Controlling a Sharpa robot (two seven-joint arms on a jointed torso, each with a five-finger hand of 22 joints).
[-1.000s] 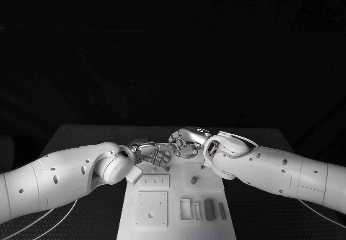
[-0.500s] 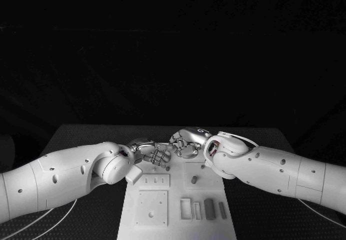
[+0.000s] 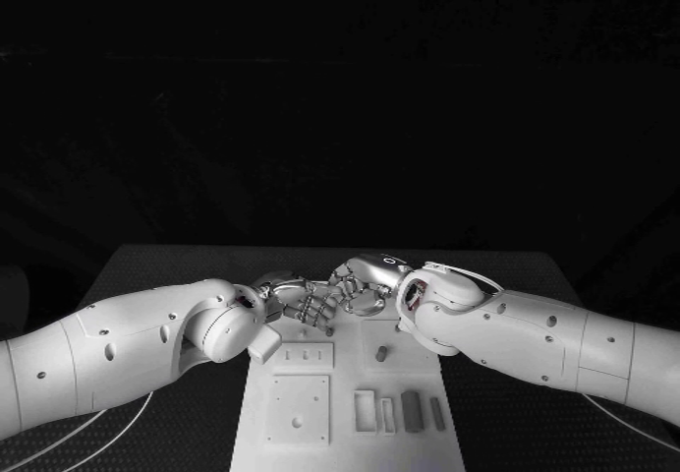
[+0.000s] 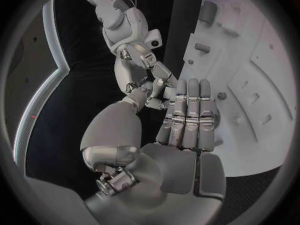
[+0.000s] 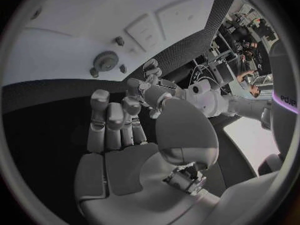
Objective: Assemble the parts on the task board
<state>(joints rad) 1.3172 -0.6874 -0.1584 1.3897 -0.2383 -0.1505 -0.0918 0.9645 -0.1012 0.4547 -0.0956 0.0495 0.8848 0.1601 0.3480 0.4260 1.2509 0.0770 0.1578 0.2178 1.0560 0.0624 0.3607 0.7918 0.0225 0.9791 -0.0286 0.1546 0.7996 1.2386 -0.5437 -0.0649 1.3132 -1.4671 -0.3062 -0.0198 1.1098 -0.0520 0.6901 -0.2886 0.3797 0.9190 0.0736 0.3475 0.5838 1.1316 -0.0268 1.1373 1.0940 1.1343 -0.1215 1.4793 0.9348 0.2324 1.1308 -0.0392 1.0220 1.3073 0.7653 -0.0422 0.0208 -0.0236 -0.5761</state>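
The white task board [image 3: 347,398] lies lengthwise in the middle of the black table. My left hand [image 3: 295,301] and right hand [image 3: 366,280] meet fingertip to fingertip above its far end. In the left wrist view my left hand [image 4: 178,120] has straight fingers with the thumb apart, and the right hand's fingertips [image 4: 153,92] reach in between them. In the right wrist view the left hand [image 5: 153,82] touches my right hand's fingers [image 5: 112,117]. Whether a part sits between the fingertips is hidden. Grey parts [image 3: 411,411] lie at the board's near end, and a peg [image 3: 380,354] stands mid-board.
A gear [image 5: 103,61] and small pegs [image 5: 119,41] sit on the board below the right hand. More grey parts [image 4: 207,11] lie on the board beside the left hand. Cables [image 3: 85,433] run over the table at the near left.
My right hand has shifted a little to the left, bringing its fingers closer in among the left hand's. The left arm and the parts on the board have stayed still.
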